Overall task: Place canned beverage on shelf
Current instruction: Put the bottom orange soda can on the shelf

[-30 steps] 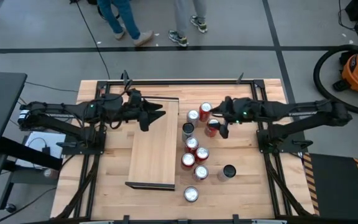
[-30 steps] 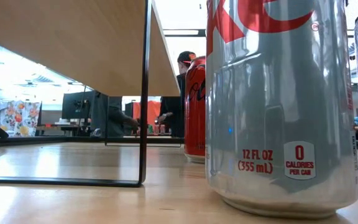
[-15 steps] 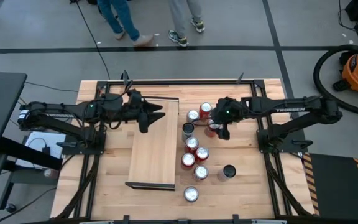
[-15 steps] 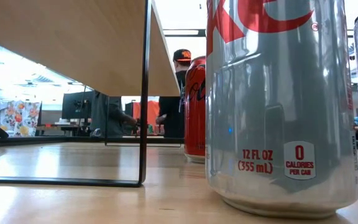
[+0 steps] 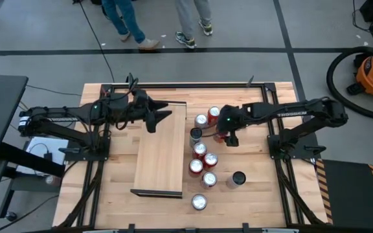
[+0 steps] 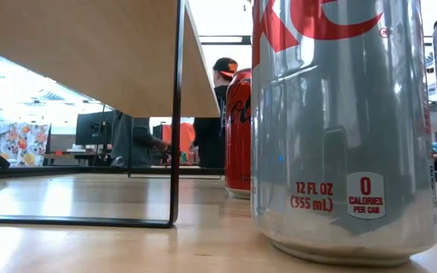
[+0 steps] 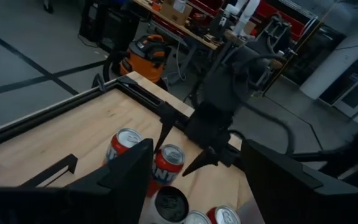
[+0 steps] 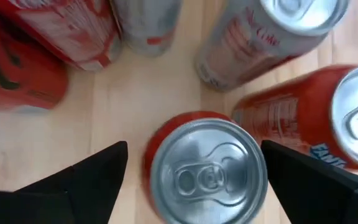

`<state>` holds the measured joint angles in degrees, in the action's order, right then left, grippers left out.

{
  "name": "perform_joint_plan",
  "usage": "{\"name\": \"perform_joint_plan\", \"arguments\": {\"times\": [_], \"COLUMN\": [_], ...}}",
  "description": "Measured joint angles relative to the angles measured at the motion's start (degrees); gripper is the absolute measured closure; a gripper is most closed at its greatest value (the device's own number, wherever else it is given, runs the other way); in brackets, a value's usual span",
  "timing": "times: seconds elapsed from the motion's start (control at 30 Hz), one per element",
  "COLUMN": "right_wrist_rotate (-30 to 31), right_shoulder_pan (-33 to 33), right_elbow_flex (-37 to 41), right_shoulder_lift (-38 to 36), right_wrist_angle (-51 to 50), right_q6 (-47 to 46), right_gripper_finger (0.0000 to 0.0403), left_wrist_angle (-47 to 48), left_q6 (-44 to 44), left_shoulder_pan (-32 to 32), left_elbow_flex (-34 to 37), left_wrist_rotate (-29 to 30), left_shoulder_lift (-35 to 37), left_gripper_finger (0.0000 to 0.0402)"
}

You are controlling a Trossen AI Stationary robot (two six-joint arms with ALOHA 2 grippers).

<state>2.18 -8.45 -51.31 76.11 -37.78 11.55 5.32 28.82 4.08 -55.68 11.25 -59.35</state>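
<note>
Your right gripper [image 5: 224, 134] has slid in over the red can [image 8: 205, 172], jaws apart either side, ungripped; the left gripper [image 5: 155, 118], part-open and empty, hovers over the shelf [image 5: 160, 155]

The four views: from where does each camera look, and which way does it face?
High: above the table, facing straight down on both arms, the shelf and the cans.
Low: at tabletop height, facing level past a silver can; no arm shows.
Left wrist: behind the left gripper, facing the right arm.
Right wrist: on the right gripper, facing down, open around a red can.
Shared: both wrist views show that red can.
</note>
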Motion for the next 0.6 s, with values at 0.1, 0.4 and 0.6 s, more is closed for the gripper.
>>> {"name": "perform_joint_plan", "arguments": {"times": [0.1, 0.4, 0.6], "right_wrist_rotate": [0.35, 4.45, 6.91], "right_shoulder_pan": [-0.03, 1.24, 2.8], "right_elbow_flex": [0.0, -0.12, -0.02], "right_shoulder_lift": [1.95, 2.88, 2.46], "right_wrist_angle": [-0.11, 0.15, -0.83], "right_q6": [-1.51, -29.27, -45.42], "right_gripper_finger": [0.0049, 0.0082, 0.0071], "left_wrist_angle": [0.07, 0.51, 0.46], "left_q6": [-0.04, -5.53, -14.57], "left_shoulder_pan": [-0.01, -0.11, -0.11], "left_elbow_flex": [0.0, 0.0, 0.02], "left_wrist_rotate": [0.0, -0.01, 0.0], "left_shoulder_lift": [0.0, 0.0, 0.0], "left_gripper_finger": [0.0148, 0.0148, 0.0148]}}
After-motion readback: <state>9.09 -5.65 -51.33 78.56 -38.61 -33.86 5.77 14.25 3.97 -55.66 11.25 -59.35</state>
